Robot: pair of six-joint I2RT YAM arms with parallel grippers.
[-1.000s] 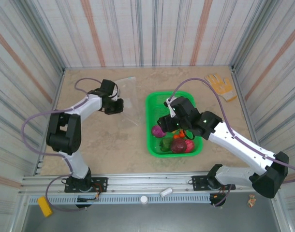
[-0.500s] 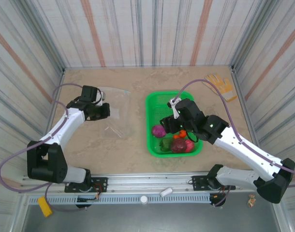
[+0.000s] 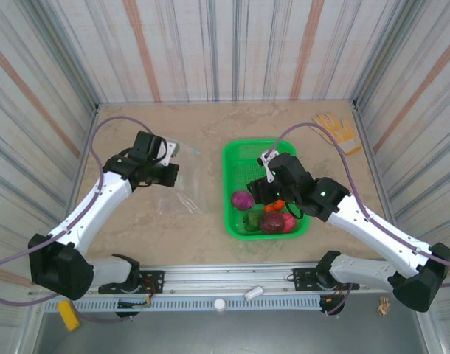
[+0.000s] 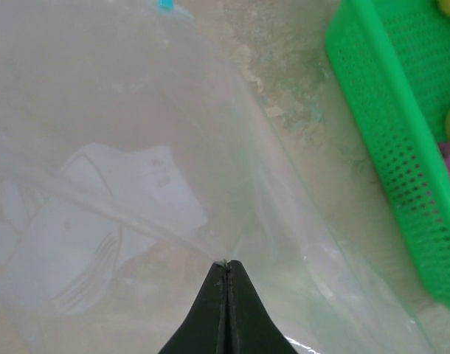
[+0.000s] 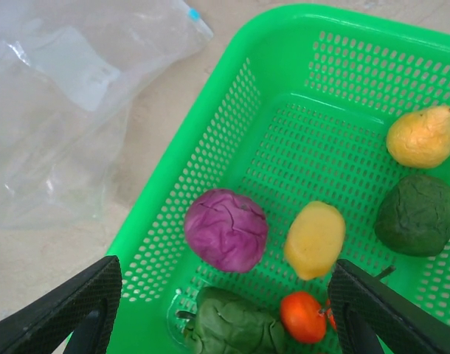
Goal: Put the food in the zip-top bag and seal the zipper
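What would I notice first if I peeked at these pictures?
Probably the bright green basket on the right of the table, holding toy food like a purple cabbage and a yellow pear. Next comes the clear bag to its left, pinched by the left gripper.

No text, brand, number or sign can be read. The zip-top bag (image 4: 136, 110) carries a whitish patch (image 4: 99, 221), but any print there is too faint to make out.
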